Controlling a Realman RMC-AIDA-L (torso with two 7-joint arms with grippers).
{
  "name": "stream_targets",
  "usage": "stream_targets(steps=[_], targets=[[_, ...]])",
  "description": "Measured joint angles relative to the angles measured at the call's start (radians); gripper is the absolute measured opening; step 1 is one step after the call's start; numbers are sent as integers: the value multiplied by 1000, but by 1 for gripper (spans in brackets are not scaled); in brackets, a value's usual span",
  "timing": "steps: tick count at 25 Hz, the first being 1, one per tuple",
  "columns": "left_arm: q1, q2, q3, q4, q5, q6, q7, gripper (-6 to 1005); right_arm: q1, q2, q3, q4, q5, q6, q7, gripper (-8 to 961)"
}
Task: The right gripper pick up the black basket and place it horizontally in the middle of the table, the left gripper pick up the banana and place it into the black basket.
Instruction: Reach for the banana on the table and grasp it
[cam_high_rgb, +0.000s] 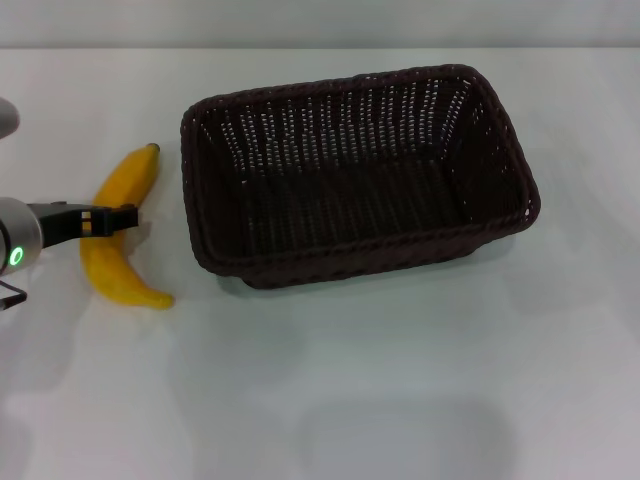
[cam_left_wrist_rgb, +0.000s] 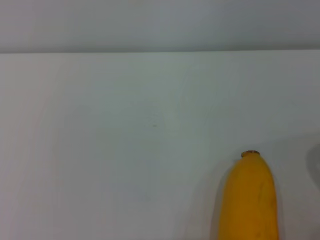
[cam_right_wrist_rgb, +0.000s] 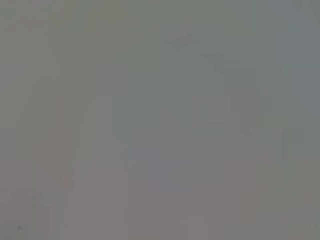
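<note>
- Head view: a white table (cam_high_rgb: 400, 400) fills the scene. The black basket (cam_high_rgb: 355, 170), a large woven rectangle, sits upright with its long side running across the table, roughly at the middle and a little toward the far edge. It is empty.
- Head view: the banana (cam_high_rgb: 118, 235) lies on the table just to the left of the basket, not touching it, its stem pointing away from the robot and its curve bulging leftward.
- Head view: the left gripper (cam_high_rgb: 110, 218) reaches in from the left edge, its black fingers sitting across the middle of the banana. Whether the fingers are clamped on the fruit or only positioned around it cannot be told from here.
- Head view: the right gripper is nowhere in sight, so its state cannot be read.
- Left wrist view: one rounded end of the banana (cam_left_wrist_rgb: 250, 200) shows against bare white table (cam_left_wrist_rgb: 125, 125). The arm's own fingers are not in the picture.
- Right wrist view: only a featureless grey field; nothing can be identified.
- Judgement: the basket step looks finished, and the banana pick-up is the step in hand.
- Judgement: the next move calls for a firm hold at the banana's middle, a lift clear of the basket's rim, then travel rightward and release over the open interior.
</note>
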Motion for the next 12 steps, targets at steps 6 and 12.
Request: stream_targets(steps=[6,12], targets=[[-5,0,-2,-18,-1,11,0,804,0,0,-2,0,0,-1,1,675],[-6,0,-9,-18,-2,11,-3,734,0,0,-2,-1,1,-3,2,675]])
